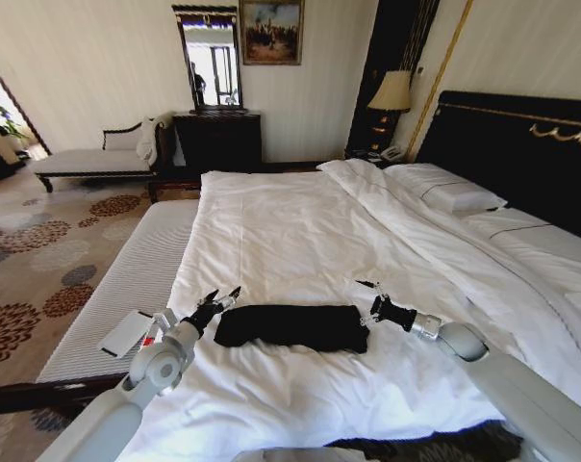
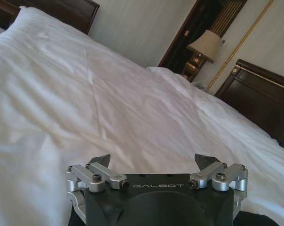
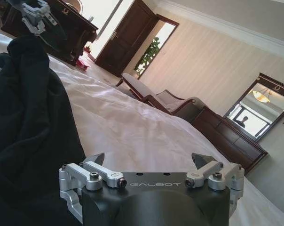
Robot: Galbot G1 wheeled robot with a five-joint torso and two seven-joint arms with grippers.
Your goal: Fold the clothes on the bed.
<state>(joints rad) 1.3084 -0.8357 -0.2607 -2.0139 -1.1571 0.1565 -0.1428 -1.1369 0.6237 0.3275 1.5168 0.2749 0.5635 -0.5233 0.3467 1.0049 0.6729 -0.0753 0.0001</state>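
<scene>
Here both hands (image 1: 223, 296) (image 1: 370, 292) — spread — flank the folded clothes (image 1: 292, 325) on the bed (image 1: 290, 221).

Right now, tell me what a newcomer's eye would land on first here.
The black T-shirt, folded into a long bundle, lies dark against the white bed near its foot. The open left gripper and open right gripper flank its two ends, holding nothing. A dark headboard runs along the right.

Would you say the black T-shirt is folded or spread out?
Folded: the T-shirt lies as a narrow bundle on the bed.
</scene>
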